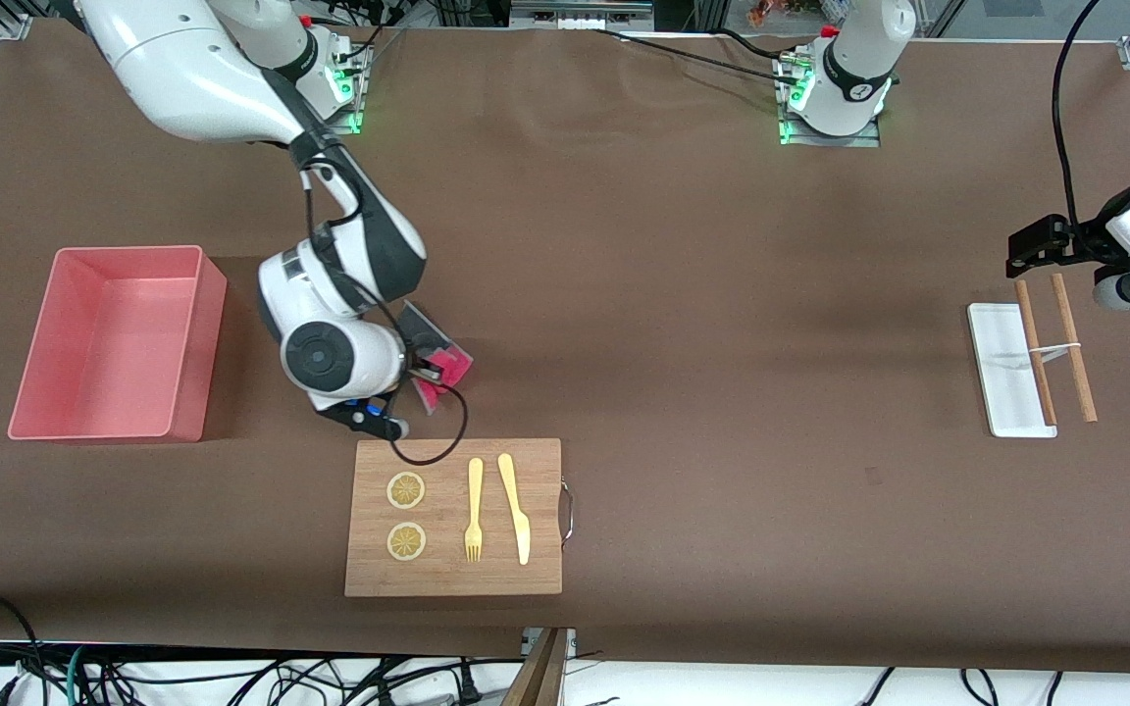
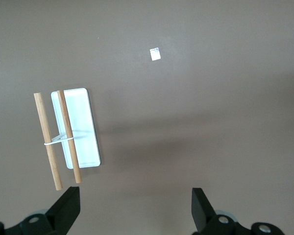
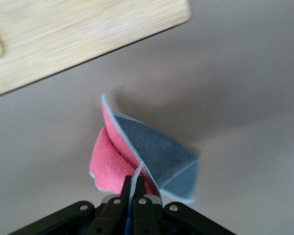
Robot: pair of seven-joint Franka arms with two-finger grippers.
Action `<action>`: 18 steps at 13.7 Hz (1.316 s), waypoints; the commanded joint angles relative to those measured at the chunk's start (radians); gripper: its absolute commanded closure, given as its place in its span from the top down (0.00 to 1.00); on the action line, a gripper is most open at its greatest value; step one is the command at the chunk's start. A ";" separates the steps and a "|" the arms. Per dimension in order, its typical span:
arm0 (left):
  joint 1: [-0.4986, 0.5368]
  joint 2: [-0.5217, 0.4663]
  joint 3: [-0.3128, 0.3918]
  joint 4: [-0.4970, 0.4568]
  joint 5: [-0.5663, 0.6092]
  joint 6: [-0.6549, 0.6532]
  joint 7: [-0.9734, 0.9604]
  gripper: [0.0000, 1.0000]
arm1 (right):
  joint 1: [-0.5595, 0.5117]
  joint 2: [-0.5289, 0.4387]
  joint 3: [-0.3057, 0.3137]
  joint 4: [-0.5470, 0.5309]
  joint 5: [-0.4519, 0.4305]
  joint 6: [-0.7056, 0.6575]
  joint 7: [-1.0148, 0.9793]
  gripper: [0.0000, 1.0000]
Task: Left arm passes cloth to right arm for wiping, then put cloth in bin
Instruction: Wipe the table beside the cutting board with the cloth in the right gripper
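At centre-left of the front view we see the right gripper (image 1: 425, 371) pinching the cloth (image 1: 442, 365) (pink face showing); the left gripper (image 2: 137, 208) waits at the right edge, spread wide.

I have the bin (image 1: 114, 343) toward the right arm's end of the table, and the board (image 1: 454, 518) nearer the front camera, more to the middle. On the board lie two slices (image 1: 406, 516), a fork (image 1: 474, 510) and a knife (image 1: 515, 507), side by side. The right gripper (image 1: 420, 371) holds the cloth (image 1: 442, 368) over the table just behind the board. At the left arm's end, the tray (image 1: 1007, 380) lies with two sticks (image 1: 1055, 347), one across it, one just beside; the left gripper (image 2: 135, 208) hangs above them.
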 commanded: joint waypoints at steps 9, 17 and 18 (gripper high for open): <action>-0.005 0.011 0.005 0.028 -0.016 -0.026 0.000 1.00 | -0.060 -0.022 -0.184 -0.043 0.016 -0.038 -0.472 0.00; -0.005 0.011 0.005 0.028 -0.016 -0.026 0.000 1.00 | -0.087 -0.108 -0.261 0.003 0.017 -0.173 -0.674 0.00; -0.005 0.011 0.005 0.028 -0.016 -0.026 0.000 1.00 | -0.087 -0.109 -0.259 0.047 0.016 -0.232 -0.678 0.00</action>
